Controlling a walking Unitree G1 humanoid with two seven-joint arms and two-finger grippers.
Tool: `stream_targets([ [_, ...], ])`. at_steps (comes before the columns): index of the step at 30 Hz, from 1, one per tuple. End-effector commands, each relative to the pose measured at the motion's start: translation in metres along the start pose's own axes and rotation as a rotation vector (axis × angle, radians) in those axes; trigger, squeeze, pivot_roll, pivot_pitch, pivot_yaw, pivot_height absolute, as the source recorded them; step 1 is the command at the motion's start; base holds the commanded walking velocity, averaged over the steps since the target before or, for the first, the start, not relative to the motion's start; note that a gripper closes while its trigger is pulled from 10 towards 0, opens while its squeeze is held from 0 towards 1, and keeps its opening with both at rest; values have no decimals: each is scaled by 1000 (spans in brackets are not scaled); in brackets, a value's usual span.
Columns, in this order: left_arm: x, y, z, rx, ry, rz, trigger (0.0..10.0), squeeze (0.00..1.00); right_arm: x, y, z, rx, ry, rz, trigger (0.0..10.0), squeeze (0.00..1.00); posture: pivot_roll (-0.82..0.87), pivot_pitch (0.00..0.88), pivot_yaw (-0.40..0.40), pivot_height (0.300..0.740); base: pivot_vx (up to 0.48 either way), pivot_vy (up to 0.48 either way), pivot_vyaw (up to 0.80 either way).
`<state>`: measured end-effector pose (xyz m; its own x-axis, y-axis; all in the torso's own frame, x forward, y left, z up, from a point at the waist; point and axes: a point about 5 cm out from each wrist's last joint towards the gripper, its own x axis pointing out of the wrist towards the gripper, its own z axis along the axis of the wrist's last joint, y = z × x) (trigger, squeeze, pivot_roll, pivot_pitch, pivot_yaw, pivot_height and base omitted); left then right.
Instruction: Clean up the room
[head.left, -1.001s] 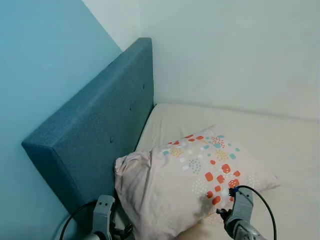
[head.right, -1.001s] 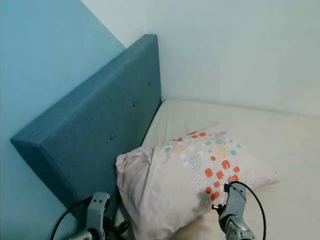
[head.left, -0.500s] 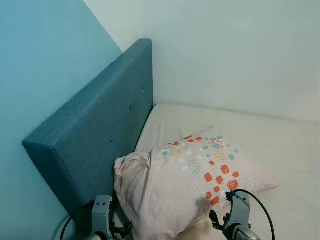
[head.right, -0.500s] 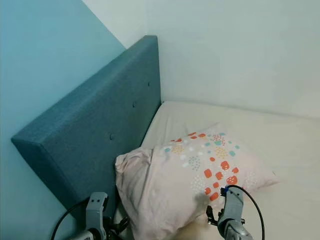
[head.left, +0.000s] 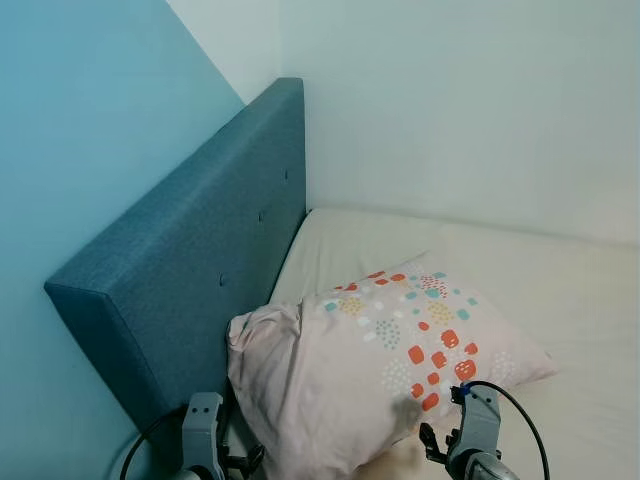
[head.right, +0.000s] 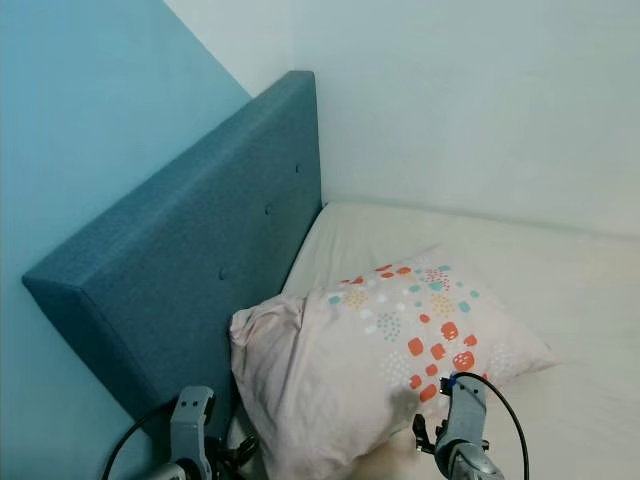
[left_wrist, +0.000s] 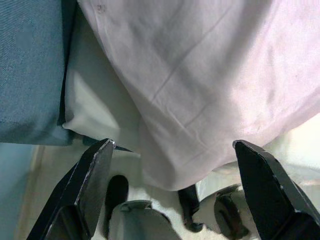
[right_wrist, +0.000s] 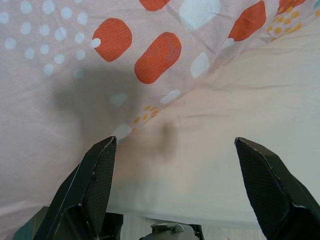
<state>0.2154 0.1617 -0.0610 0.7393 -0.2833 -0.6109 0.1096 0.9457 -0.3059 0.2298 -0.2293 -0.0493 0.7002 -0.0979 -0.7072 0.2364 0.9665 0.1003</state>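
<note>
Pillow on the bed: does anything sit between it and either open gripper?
Nothing visible does. The pillow leans against the blue headboard on the mattress. The left gripper and right gripper both face its near edge with fingers spread, only bare sheet between.

Pillow (head.left: 380, 370): pale pink, with orange, teal and yellow blotches and dot clusters. Headboard (head.left: 190, 260): teal-blue fabric. Bed (head.left: 560, 290) sheet: cream. Wall (head.left: 90, 120) beside headboard: light blue. My fingers (left_wrist: 90, 185): black.
</note>
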Motion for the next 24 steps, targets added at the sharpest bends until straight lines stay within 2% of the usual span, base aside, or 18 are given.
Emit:
stream_targets([
  [1, 1, -2, 0, -35, -7, -13, 10000, 0, 0, 0, 2, -14, 2, -3, 10000, 0, 43, 0, -39, 700, 0, 0, -663],
  [17, 1, -1, 4, -29, -21, -14, 10000, 0, 2, 2, 7, -20, -5, 17, 10000, 0, 41, 0, -37, 700, 0, 0, -766],
  [19, 2, 4, 10, -16, -36, 46, 10000, 0, 2, 5, 7, -18, -5, 29, 10000, 0, 41, 0, -35, 700, 0, 0, -775],
  [21, 2, 4, 10, -16, -36, 46, 10000, 0, 2, 5, 7, -18, -5, 29, 10000, 0, 41, 0, -35, 700, 0, 0, -775],
  [24, 1, 11, 13, -13, -33, 107, 10000, 0, 2, 7, 7, -17, -4, 37, 10000, 0, 43, 0, -33, 700, 0, 0, -775],
])
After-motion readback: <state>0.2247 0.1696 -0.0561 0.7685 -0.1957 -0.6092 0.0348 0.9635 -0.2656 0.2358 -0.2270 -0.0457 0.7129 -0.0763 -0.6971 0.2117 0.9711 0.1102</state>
